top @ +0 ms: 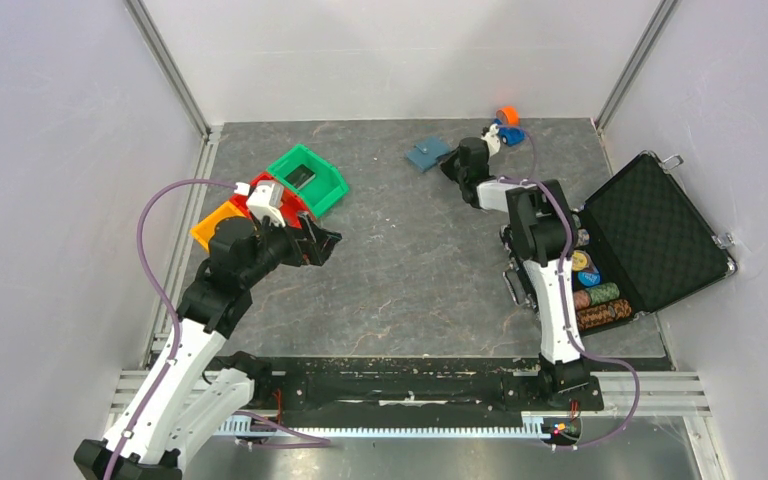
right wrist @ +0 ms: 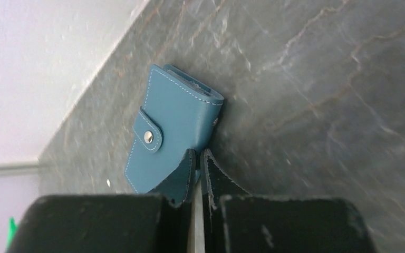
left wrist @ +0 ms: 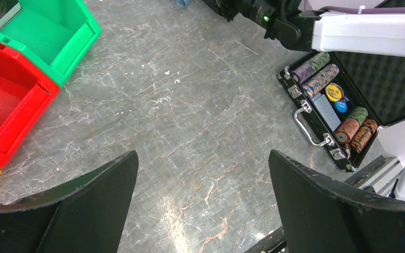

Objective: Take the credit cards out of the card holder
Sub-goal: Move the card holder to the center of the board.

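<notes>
My right tool (right wrist: 198,154) is clenched at the near edge of the holder (right wrist: 174,126), which lies snapped shut mid-frame; I judge the cards are inside. My left tool (left wrist: 203,155) hangs released, free to steady it.

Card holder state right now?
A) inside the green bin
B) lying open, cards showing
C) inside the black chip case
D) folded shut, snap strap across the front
D: in the right wrist view the card holder lies folded shut on the table, its snap strap across the front and no cards showing.
</notes>
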Action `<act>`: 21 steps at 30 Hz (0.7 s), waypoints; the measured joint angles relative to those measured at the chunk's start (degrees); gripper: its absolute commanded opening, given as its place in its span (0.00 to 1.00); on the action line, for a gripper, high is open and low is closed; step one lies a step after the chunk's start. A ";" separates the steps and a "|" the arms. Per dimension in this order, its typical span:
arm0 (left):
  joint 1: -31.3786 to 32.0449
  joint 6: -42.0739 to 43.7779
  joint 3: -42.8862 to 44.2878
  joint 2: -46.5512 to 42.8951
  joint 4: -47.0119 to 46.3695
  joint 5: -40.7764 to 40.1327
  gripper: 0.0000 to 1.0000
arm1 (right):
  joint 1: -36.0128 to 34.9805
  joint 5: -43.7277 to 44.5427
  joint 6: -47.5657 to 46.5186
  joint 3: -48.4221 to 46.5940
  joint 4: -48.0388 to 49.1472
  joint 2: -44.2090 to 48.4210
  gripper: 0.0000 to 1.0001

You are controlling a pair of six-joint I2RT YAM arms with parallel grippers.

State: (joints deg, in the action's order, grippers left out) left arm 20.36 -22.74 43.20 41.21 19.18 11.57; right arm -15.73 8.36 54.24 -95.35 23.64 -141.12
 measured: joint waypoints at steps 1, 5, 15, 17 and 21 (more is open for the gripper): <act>0.00 0.00 0.00 -0.04 0.00 0.07 1.00 | 0.22 -1.22 -1.25 2.36 0.31 1.57 0.00; 0.00 0.00 -0.02 -0.59 -0.02 0.11 1.00 | 0.72 -7.02 -7.10 10.91 1.16 7.45 0.00; 0.00 0.00 -0.11 -1.36 0.02 0.04 1.00 | -0.83 -19.96 -21.81 34.10 -1.88 25.64 0.00; 0.00 0.00 -0.11 -1.36 0.02 -0.04 1.00 | -1.95 -21.14 -24.22 37.83 -2.99 28.89 0.00; 0.00 0.02 -0.09 -1.18 0.15 -0.81 1.00 | -5.75 -22.95 -27.61 46.58 -4.46 36.04 0.00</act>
State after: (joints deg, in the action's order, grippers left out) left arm 20.36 -22.72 43.11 40.03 19.33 10.76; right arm -21.47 -14.59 26.63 -48.77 19.18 -105.08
